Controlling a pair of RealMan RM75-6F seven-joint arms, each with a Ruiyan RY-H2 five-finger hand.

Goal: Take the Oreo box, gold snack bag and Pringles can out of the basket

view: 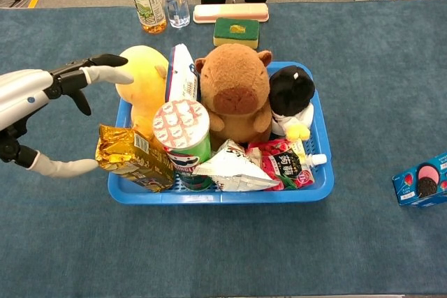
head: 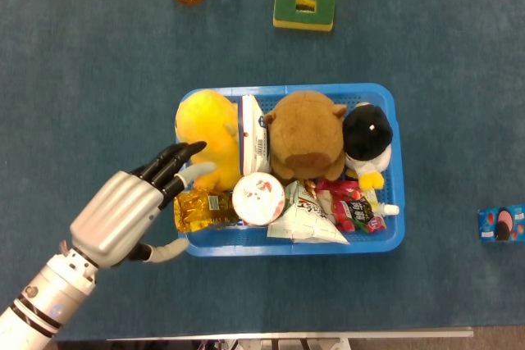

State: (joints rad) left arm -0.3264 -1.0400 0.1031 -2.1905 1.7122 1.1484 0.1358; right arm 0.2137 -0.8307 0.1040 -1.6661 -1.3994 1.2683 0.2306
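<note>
Two task items remain in the blue basket (head: 398, 161) at frame centre; the Oreo box (head: 501, 223) already lies on the table (head: 82, 79) at far right. The left hand (head: 123, 217), lower left, is spread and holds nothing, thumb just beside the gold snack bag (view: 133, 158). Risk: closing fingers may snag the yellow plush (head: 205, 125) or tip the adjacent Pringles can (view: 183, 142). The right hand is not visible.
</note>
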